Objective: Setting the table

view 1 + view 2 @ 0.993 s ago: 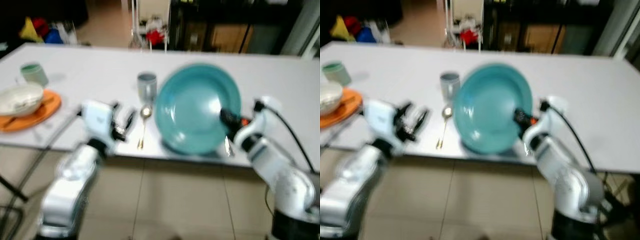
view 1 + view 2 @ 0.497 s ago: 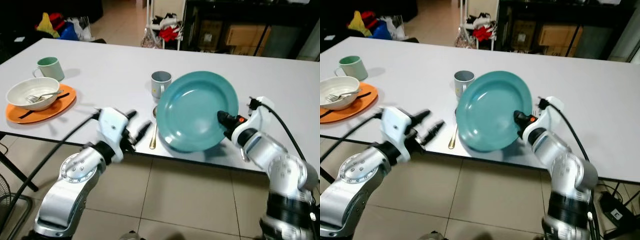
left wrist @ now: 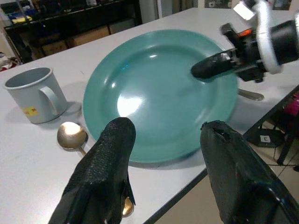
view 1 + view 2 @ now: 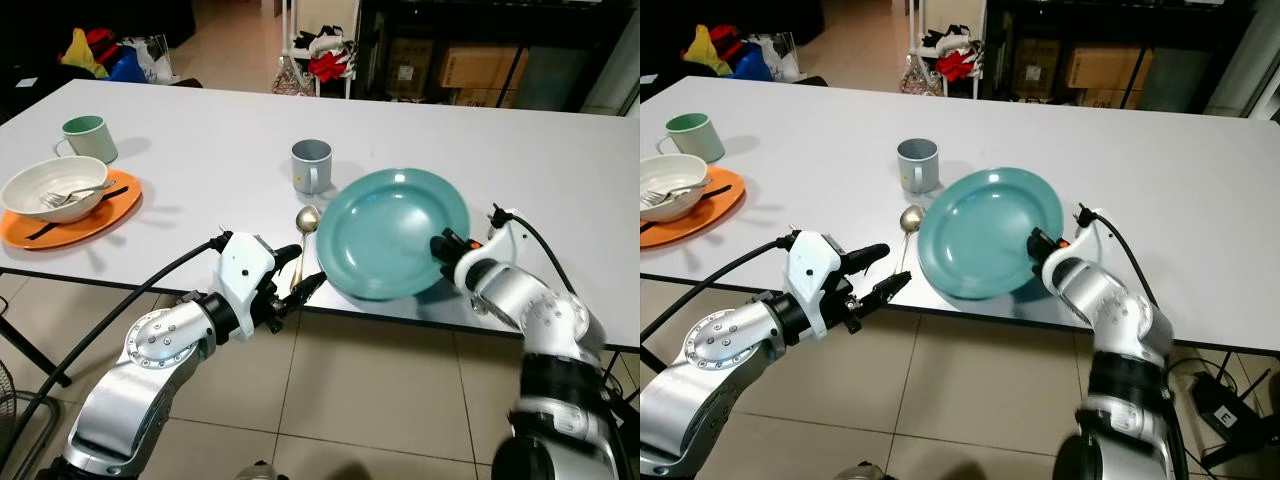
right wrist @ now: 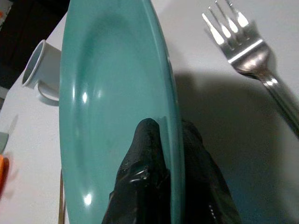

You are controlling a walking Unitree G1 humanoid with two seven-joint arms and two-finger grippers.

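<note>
Right gripper (image 5: pixel 163 172): clamped on the right-hand rim of the teal plate (image 4: pixel 395 232), one finger over the rim and one under it.
Teal plate: at the near edge of the white table (image 4: pixel 200 140), tilted, its right side raised in the grip and its lower left edge at the tabletop.
Left gripper (image 3: pixel 166 154): fingers apart and holding nothing, just off the table's near edge, pointing at the plate.
Spoon (image 4: pixel 304 222): lies on the table just left of the plate, its bowl toward the far edge.
Grey mug (image 4: pixel 310 166): upright, behind the spoon, toward the middle of the table.
Fork (image 5: pixel 252 60): on the table just beside the plate's gripped rim.
Left end of the table: an orange plate (image 4: pixel 100 212) carrying a white bowl (image 4: pixel 50 188) with a fork in it; a green mug (image 4: pixel 84 138) behind it.
</note>
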